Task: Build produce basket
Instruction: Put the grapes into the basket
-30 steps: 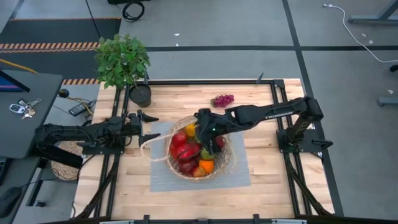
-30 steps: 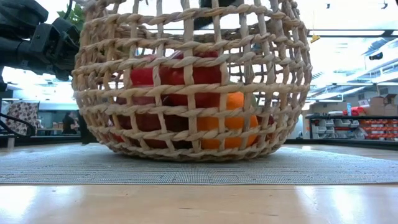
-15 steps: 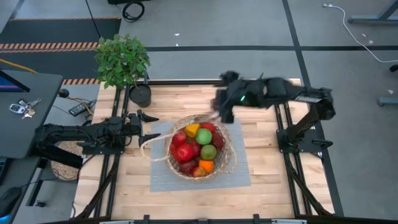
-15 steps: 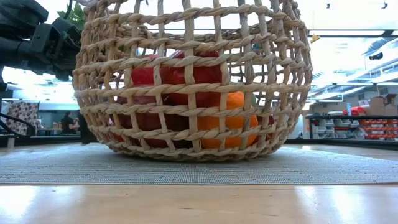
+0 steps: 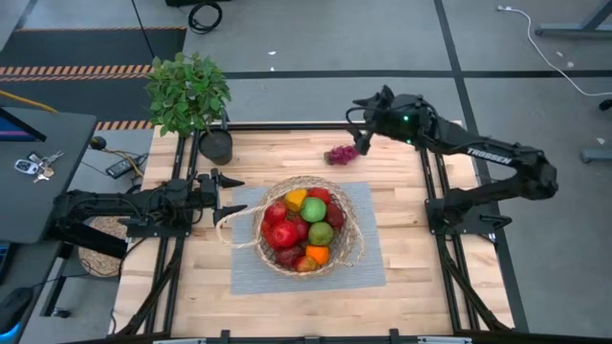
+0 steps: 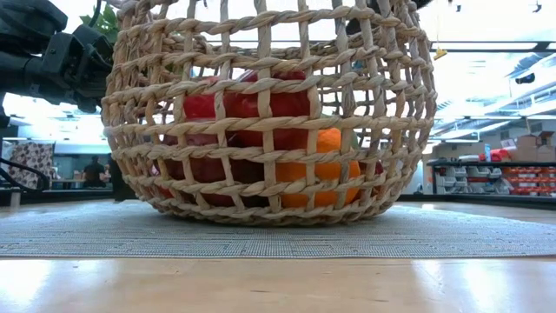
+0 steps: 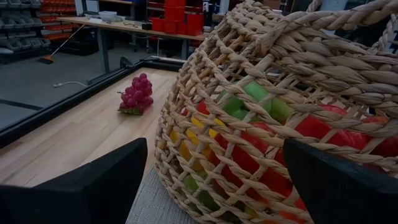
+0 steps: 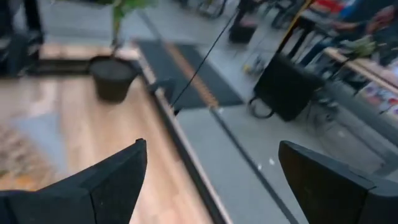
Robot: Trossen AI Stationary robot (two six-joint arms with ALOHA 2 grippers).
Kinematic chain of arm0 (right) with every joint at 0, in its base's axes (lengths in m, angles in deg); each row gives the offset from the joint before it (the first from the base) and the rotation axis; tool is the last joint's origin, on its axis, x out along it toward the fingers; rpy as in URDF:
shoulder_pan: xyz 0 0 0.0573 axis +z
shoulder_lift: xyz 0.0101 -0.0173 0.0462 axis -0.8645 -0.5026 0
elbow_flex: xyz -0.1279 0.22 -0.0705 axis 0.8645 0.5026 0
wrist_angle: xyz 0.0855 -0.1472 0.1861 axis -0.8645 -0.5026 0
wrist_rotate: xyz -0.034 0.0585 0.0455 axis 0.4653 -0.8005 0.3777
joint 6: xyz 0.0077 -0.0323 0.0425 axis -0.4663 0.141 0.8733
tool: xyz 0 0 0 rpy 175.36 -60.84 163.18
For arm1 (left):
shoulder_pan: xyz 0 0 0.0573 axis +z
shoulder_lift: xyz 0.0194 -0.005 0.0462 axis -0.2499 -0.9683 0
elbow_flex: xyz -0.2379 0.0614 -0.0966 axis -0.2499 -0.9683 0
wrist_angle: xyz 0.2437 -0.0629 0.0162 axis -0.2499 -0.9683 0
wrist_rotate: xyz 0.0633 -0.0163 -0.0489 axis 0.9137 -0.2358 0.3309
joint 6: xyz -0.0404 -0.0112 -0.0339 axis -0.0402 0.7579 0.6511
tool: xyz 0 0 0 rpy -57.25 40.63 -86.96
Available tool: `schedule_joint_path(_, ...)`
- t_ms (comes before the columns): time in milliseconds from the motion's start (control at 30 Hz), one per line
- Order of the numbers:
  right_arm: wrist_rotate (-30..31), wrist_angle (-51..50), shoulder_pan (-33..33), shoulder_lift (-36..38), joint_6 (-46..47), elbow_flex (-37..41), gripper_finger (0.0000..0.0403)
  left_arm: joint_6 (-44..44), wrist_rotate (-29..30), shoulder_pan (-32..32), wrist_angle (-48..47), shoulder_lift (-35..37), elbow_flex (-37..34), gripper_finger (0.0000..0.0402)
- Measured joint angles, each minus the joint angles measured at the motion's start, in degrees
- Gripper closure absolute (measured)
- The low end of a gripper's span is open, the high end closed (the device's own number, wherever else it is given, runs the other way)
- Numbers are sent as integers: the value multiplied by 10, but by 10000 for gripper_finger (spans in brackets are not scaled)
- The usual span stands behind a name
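The right gripper (image 5: 360, 137) is held with jaws parted and empty, high above the purple grape bunch (image 5: 341, 154) at the wooden surface's (image 5: 411, 296) far edge, probably so that this last loose piece can be taken. The left gripper (image 5: 226, 196), jaws also spread and holding nothing, is parked just beside the large round tan woven wicker basket (image 5: 352, 250), near its looped handle. The red, green, yellow and orange produce (image 5: 299, 227) is piled inside the basket, which is set on a grey mat (image 5: 373, 268). Bare wood is left around the grapes, though the frame rail (image 5: 316, 125) is close behind.

Basket (image 5: 308, 229) filled; grapes (image 5: 340, 154) outside.
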Motion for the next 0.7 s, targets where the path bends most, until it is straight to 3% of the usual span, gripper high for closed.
schedule_joint_path(100, 7, 110, -36, 5, -11, 74, 35, 0, 0, 0, 0, 0, 0, 19)
schedule_joint_path(267, 27, 201, -96, -5, -20, 141, 35, 0, 0, 0, 0, 0, 0, 19)
schedule_joint_path(567, 0, 205, -138, -55, 54, 177, 34, 0, 0, 0, 0, 0, 0, 19)
schedule_joint_path(700, -58, 183, -137, -62, 89, 196, 34, 0, 0, 0, 0, 0, 0, 19)
